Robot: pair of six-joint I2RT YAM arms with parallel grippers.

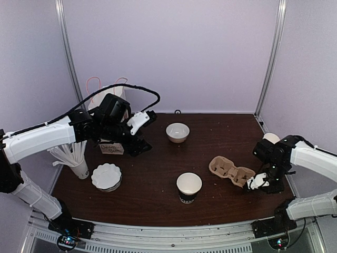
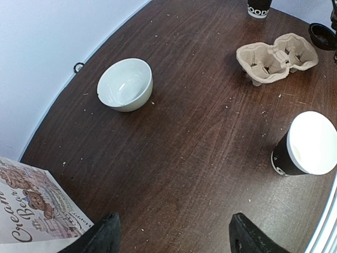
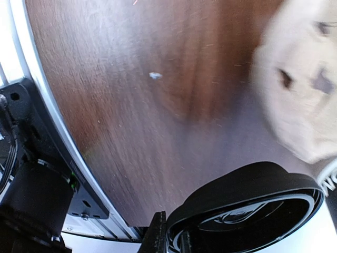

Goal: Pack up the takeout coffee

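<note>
As we close on the coffee, a black lid (image 3: pixel 245 208) hangs directly under the right gripper (image 1: pixel 260 182), whose jaws are shut on it. The takeout coffee (image 2: pixel 259 6) stands just beside, perhaps unlidded. Next comes setting the lid on the cup and letting go. The table (image 3: pixel 131 105) edge runs close behind and the carrier (image 1: pixel 231 171) crowds ahead. The left gripper (image 2: pixel 176 237), fingers apart and empty, has open room.

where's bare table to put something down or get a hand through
Widest bare patch: table centre, bordered by the white bowl, cup carrier and open cup. Another lies back right, behind the carrier. Crowded: the left side, with bag, straw cup, fluted dish and left gripper above; tight between carrier and right gripper.
</note>
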